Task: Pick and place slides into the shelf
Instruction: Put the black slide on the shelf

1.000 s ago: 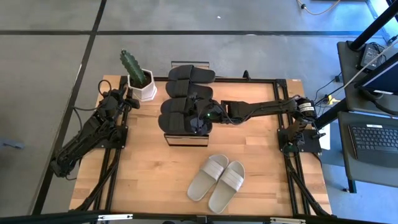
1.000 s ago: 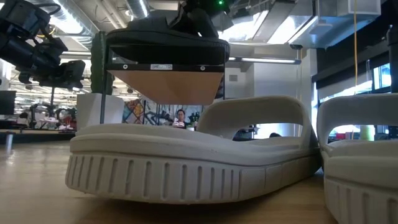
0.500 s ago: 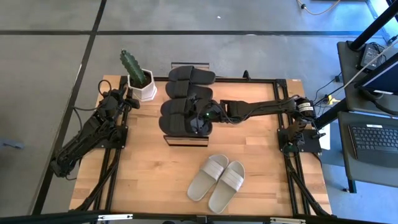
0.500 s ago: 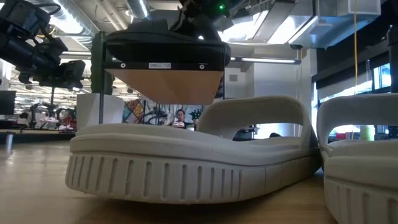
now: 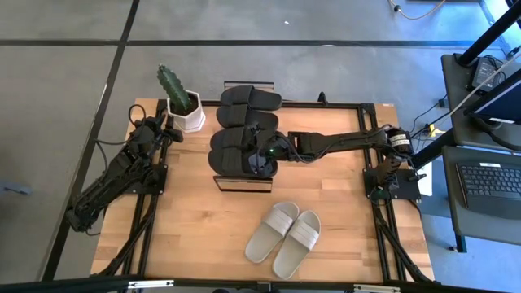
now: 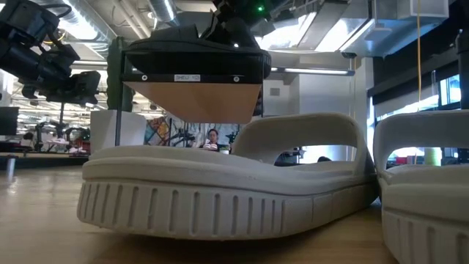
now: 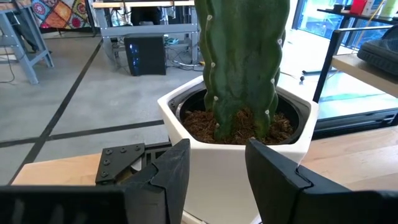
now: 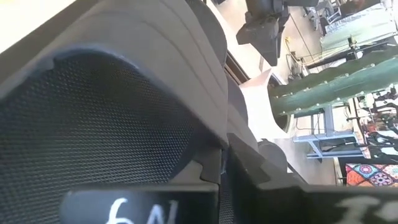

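Counting four black slides [image 5: 244, 130] stacked on the shelf [image 5: 242, 181] already — my right pincer [image 5: 262, 155], pressed together, sits on the nearest one. Left to place — the grey-beige pair [image 5: 285, 232] lying on the tabletop [image 5: 195, 228].

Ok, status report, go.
Right pincer shut on black slide atop shelf. Left pincer open, parked by cactus pot. Grey pair on table, unobstructed.
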{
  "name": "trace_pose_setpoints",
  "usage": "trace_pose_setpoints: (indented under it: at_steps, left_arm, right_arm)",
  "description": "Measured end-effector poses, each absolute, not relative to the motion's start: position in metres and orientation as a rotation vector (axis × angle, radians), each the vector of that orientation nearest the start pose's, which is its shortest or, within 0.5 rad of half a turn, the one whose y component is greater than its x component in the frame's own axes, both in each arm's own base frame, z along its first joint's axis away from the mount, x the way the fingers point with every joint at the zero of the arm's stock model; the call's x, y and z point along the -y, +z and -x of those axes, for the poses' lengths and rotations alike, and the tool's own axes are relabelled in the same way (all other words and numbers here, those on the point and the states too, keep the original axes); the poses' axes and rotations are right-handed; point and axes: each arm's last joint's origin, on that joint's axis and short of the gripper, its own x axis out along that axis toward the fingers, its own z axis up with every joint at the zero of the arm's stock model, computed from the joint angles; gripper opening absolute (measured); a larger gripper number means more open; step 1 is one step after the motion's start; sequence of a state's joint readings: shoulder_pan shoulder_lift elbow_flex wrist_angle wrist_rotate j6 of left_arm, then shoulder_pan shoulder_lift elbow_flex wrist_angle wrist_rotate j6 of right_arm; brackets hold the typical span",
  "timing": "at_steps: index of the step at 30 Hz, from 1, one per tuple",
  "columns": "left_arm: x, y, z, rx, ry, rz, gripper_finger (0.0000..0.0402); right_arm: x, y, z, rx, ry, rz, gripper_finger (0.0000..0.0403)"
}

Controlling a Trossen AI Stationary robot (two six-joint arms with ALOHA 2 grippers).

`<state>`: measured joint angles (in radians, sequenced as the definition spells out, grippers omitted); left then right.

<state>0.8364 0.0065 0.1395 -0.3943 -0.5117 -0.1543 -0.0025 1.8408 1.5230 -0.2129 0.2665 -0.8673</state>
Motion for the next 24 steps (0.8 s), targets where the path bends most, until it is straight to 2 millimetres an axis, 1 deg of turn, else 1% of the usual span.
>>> trace_pose_setpoints:
  at_steps: [7,13,21,24]
  left_arm:
    - [-0.069,0.173,-0.044,-0.175,1.360,0.175,0.0147]
    - [-0.069,0.173,-0.044,-0.175,1.359,0.175,0.0147]
    - [-0.069,0.173,-0.044,-0.175,1.360,0.175,0.0147]
    - [-0.069,0.173,-0.044,-0.175,1.359,0.175,0.0147]
  right_arm:
    - [0.009,0.286,-0.424,-0.624,-0.028,0.915,0.0010]
    - [0.009,0.276,-0.430,-0.642,-0.026,0.925,0.0010]
    - [0.008,0.275,-0.429,-0.654,-0.012,0.934,0.0010]
    - [0.006,0.270,-0.431,-0.666,0.003,0.951,0.0010]
